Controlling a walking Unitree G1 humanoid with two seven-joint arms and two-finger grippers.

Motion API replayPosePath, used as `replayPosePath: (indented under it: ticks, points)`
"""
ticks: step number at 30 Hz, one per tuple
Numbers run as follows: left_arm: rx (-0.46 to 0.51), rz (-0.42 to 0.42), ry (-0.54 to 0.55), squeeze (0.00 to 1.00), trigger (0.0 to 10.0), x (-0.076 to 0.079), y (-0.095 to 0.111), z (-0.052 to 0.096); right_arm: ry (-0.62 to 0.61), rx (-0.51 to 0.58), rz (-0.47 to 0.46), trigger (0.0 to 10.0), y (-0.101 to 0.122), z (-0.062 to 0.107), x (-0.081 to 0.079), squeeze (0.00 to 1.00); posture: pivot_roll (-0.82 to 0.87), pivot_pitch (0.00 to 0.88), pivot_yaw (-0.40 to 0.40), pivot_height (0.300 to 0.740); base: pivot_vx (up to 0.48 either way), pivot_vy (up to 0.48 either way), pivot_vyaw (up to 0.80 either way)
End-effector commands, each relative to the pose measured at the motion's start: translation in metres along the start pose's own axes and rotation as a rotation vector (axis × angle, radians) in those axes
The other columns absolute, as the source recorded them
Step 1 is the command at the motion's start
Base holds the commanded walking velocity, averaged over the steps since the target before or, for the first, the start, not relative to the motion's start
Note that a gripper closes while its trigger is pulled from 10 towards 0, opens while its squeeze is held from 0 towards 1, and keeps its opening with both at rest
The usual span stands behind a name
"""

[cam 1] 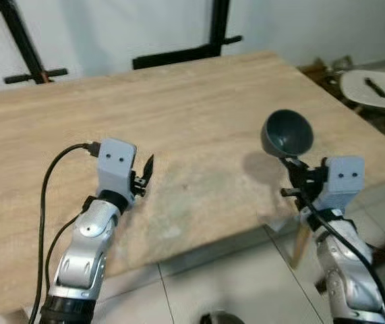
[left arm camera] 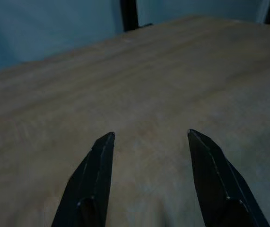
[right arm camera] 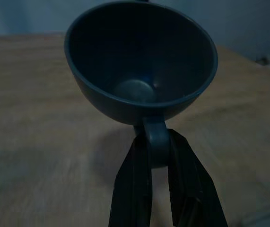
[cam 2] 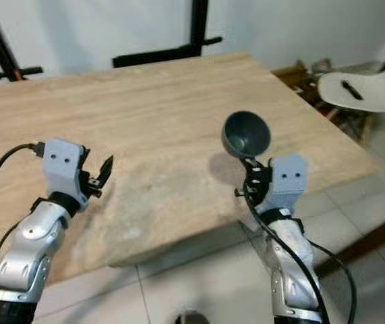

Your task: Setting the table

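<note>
right claw [cam 1: 288,177] pinched on handle of dark cup [cam 1: 287,133], tilted mouth toward robot, held above counter [cam 1: 199,101] near its front edge, likely for placing | left claw [left arm camera: 149,142] spread wide, empty, hovering over counter away from cup

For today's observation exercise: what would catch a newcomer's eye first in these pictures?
First, the dark grey cup, held by its handle in the right gripper above the wooden table near its front right edge. Next, the left gripper, open and empty, low over the table's front left part.
</note>
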State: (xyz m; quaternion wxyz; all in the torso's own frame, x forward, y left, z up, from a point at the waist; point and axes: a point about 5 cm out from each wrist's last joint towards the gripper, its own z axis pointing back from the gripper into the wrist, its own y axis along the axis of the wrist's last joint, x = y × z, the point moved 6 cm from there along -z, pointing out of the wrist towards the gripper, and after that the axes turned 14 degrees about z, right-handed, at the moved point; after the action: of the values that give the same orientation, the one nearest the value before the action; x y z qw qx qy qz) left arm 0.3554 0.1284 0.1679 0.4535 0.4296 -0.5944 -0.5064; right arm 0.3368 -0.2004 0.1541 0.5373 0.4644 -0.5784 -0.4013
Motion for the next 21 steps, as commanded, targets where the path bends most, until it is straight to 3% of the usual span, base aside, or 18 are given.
replayPosePath:
  ticks: [1, 21]
  points:
    - [-0.018, -0.01, 0.011, 0.0, 10.0, -0.0039, -0.0048, 0.0016, 0.003, 0.002, -0.013, 10.0, -0.0011, 0.0012, -0.0023, 0.0, -0.13, 0.0, 0.048, 0.74, -0.352, 0.0, 0.0]
    - [-0.016, -0.012, 0.002, 0.0, 10.0, -0.0008, -0.0043, 0.0012, -0.002, -0.004, -0.015, 10.0, -0.004, 0.0023, -0.0029, 0.0, -0.12, 0.0, 0.053, 0.74, -0.354, 0.0, 0.0]
